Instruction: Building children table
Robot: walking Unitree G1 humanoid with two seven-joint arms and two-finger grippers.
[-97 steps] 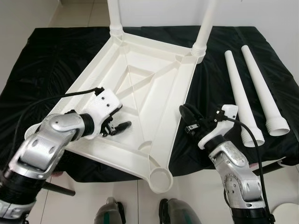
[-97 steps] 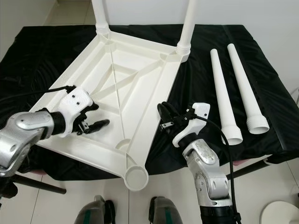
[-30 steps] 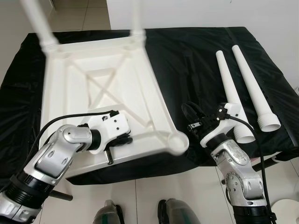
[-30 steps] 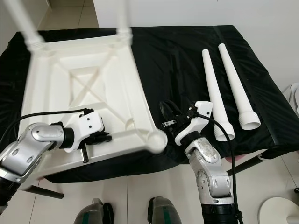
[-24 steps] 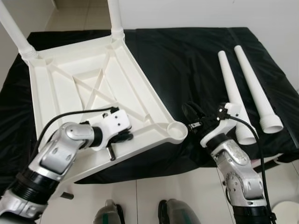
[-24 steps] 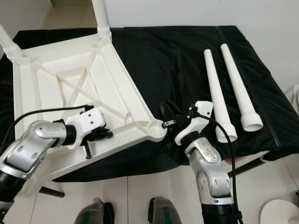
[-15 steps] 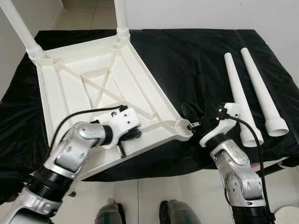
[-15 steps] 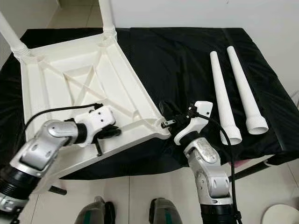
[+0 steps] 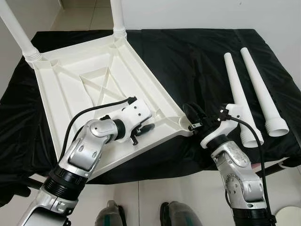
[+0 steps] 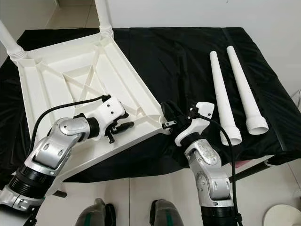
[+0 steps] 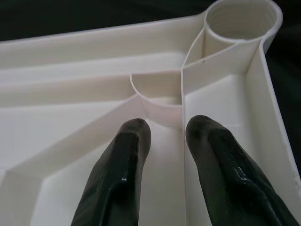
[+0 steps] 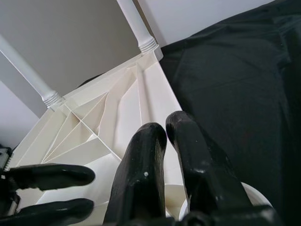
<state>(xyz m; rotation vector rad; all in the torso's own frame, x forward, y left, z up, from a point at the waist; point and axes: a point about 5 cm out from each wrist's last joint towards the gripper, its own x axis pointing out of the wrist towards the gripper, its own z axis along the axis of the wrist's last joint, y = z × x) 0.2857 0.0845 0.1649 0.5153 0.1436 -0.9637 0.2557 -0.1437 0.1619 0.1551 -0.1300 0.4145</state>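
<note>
**A:** Where does the table top (image 9: 84,80) lie now?

**B:** Upside down on the black cloth (image 9: 188,52), on the left half of it, ribs facing up. Two legs already stand in the far corner sockets: the far left leg (image 9: 16,28) and the far right leg (image 9: 116,16). The two loose legs (image 9: 249,89) lie side by side on the right of the cloth, well apart from the top.

**A:** And the grippers?

**B:** The left gripper (image 11: 162,129) reaches into the near part of the underside with its fingers a little spread, one on each side of a thin upright rib, not clearly pinching it. Just beyond them is the empty near-right socket (image 11: 242,21). The right gripper (image 10: 168,115) sits just beside that same corner; its two fingers lie close together with nothing between them.

**A:** How will the top handle?

**B:** I judge it stiff, light, hollow moulded plastic, and smooth, so it may slide on the cloth when pushed. The ribs and the rim are thin enough to pinch, and they look the best hold. The loose legs are slick tapered tubes that could roll; I would take one near its wide collared end, which goes into the socket.
</note>
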